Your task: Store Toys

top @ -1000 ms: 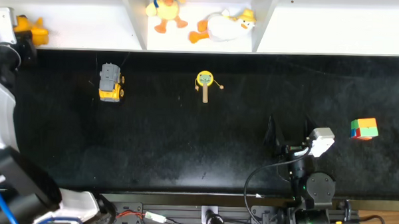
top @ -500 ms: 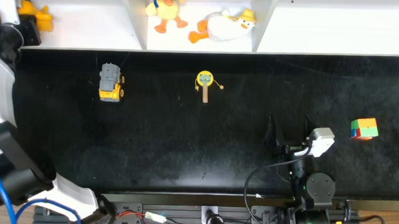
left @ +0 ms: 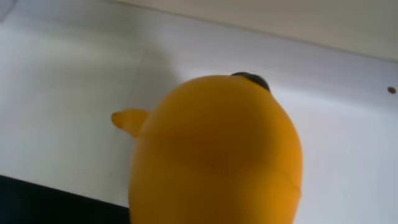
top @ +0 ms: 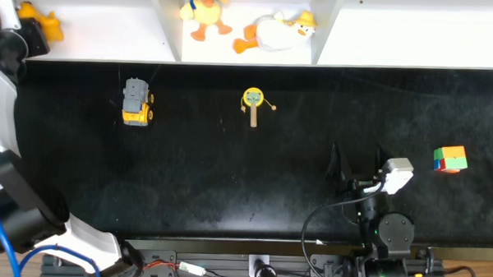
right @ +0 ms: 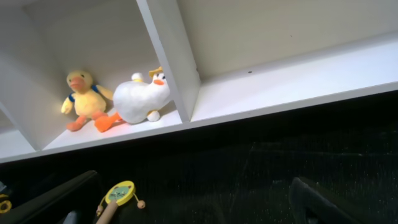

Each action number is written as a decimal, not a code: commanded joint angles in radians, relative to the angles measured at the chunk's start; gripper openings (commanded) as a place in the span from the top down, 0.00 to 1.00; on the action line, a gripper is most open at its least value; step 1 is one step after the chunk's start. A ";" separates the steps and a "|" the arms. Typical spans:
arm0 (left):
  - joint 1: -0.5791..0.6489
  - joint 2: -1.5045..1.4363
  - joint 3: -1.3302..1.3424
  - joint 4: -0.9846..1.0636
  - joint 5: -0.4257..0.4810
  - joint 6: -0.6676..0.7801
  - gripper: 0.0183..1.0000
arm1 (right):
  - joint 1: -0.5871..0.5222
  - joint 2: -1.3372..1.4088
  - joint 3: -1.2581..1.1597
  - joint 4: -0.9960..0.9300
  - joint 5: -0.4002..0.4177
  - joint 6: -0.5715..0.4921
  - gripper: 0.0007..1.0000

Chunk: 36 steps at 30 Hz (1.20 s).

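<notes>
Yellow toy (left: 214,155) looms before the left claw (top: 31,34), grip unclear; right claw (right: 193,196) gapes empty.

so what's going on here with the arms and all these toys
Toys are being put away in a white shelf. The left gripper holds a yellow toy at the shelf's left compartment. The right gripper sits open above the black table, holding nothing. A yellow plush duck and a white plush duck already lie in the middle compartment. A toy truck, a rattle drum and a coloured cube are on the table, not yet stored.
</notes>
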 commanded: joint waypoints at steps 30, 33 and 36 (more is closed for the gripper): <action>-0.001 0.084 0.071 -0.033 -0.004 -0.026 0.73 | 0.008 -0.011 -0.014 0.004 0.011 0.008 0.00; -0.001 0.084 0.071 -0.016 -0.004 -0.026 0.59 | 0.008 -0.011 -0.014 0.004 0.011 0.008 0.01; -0.002 0.084 0.071 -0.014 -0.003 -0.026 0.37 | 0.008 -0.011 -0.014 0.004 0.011 0.008 0.00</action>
